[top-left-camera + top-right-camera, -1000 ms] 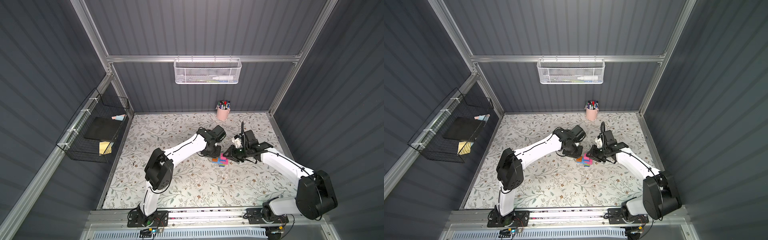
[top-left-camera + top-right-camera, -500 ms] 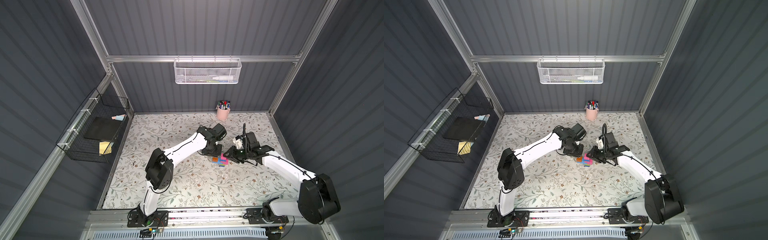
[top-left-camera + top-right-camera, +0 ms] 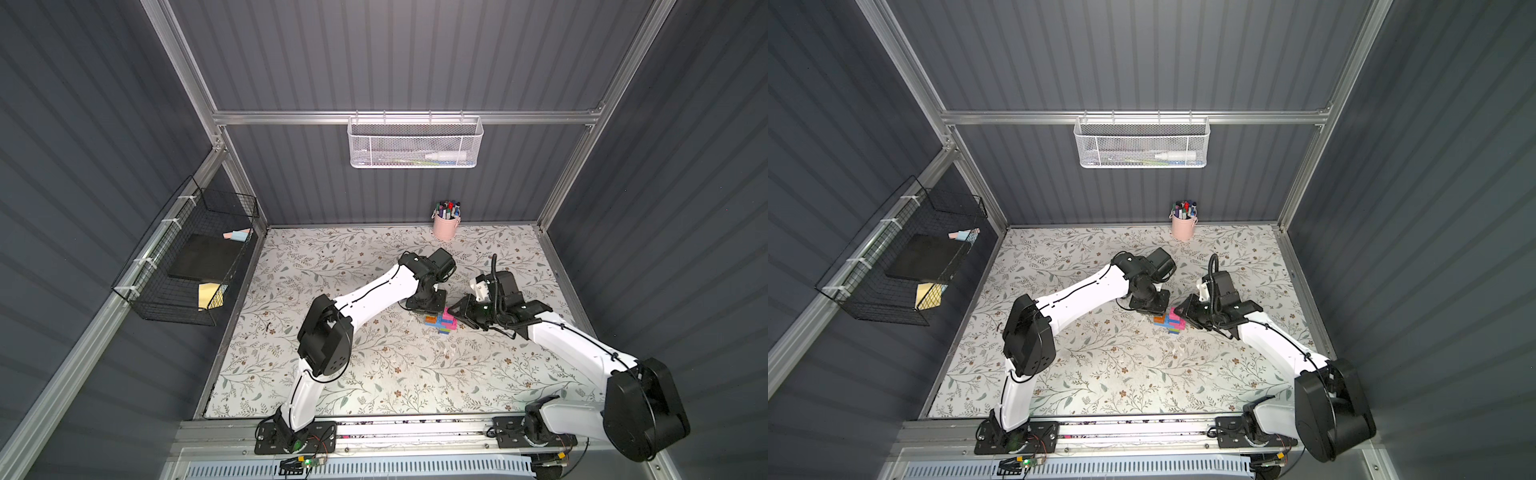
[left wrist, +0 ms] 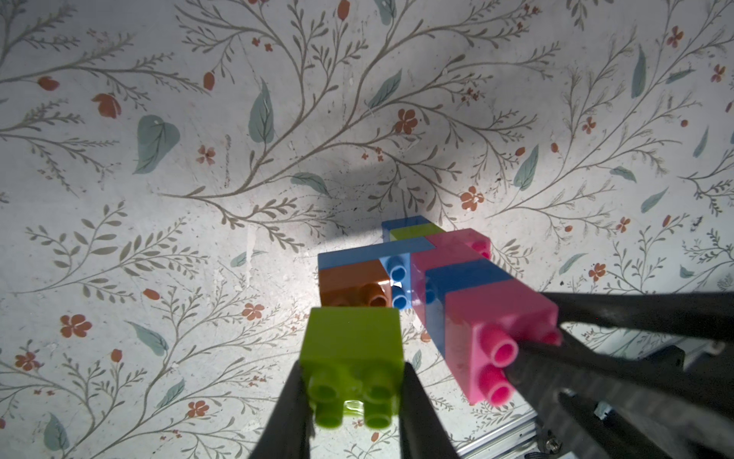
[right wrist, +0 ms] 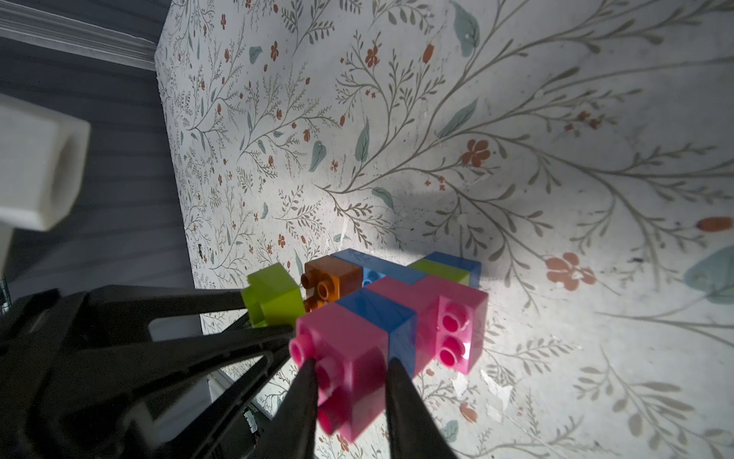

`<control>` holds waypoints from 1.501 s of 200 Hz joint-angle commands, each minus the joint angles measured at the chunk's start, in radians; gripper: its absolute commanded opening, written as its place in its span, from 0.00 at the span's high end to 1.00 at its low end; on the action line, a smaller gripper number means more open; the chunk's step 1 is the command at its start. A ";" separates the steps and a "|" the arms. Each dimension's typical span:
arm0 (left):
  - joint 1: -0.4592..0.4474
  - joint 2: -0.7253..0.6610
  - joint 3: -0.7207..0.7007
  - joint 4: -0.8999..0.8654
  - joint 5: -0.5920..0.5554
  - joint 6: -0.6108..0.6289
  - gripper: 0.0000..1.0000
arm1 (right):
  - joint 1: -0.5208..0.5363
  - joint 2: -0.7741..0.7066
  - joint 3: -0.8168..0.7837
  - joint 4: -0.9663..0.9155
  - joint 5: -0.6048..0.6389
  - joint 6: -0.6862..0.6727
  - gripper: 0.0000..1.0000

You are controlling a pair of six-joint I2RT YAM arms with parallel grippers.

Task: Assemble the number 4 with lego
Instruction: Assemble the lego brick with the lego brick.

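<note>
Floral counter [image 3: 374, 374] carried the 4 [image 3: 441, 322], mostly built, lying between both hands. Clamped in the right hand [image 5: 349, 377] was its end pink brick [image 5: 341, 337]. Clamped in the left hand [image 4: 353, 391] was a loose green brick [image 4: 351, 341], just ahead of it the orange brick [image 4: 349, 284], apparently not yet joined. Seating it looked the last step.

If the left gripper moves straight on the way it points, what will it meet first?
Probably the orange brick, directly ahead of the lime green brick that the left gripper holds; whether they already touch is unclear.
</note>
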 commanded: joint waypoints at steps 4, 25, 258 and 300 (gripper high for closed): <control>-0.008 0.024 0.044 -0.053 0.013 -0.015 0.93 | -0.003 0.039 -0.062 -0.155 0.112 0.026 0.70; -0.009 0.030 0.051 -0.051 0.015 -0.011 0.93 | -0.003 0.038 -0.060 -0.158 0.113 0.022 0.70; -0.029 0.150 0.188 -0.178 -0.119 0.075 0.94 | -0.006 0.063 -0.059 -0.165 0.099 -0.004 0.70; -0.031 0.130 0.166 -0.158 -0.141 0.069 0.95 | -0.006 0.065 -0.064 -0.166 0.098 -0.004 0.70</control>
